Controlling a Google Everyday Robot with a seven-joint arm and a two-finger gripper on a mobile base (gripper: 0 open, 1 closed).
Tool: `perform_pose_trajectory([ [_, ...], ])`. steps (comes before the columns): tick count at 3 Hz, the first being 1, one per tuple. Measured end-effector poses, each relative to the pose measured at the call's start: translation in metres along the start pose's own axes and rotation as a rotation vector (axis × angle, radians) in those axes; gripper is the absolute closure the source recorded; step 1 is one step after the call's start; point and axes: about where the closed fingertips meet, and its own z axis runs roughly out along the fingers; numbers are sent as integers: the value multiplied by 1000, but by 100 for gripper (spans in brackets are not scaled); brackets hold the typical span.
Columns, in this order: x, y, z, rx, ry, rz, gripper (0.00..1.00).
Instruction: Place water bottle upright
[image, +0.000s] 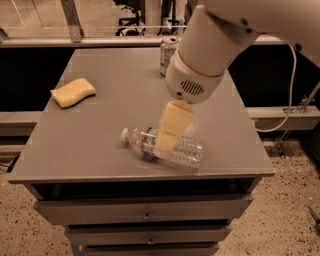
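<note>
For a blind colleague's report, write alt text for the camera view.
A clear water bottle lies on its side near the front of a grey table with drawers, the robot's pincer reaching down at its label band. A yellow sponge sits at the left and a silver can stands at the back.
</note>
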Motion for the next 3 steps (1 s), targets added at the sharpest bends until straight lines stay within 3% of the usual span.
perform_pose_trajectory([
  [1,-22,17,36,-14,9,8,0],
  [3,-22,17,99,13,122,42,0],
])
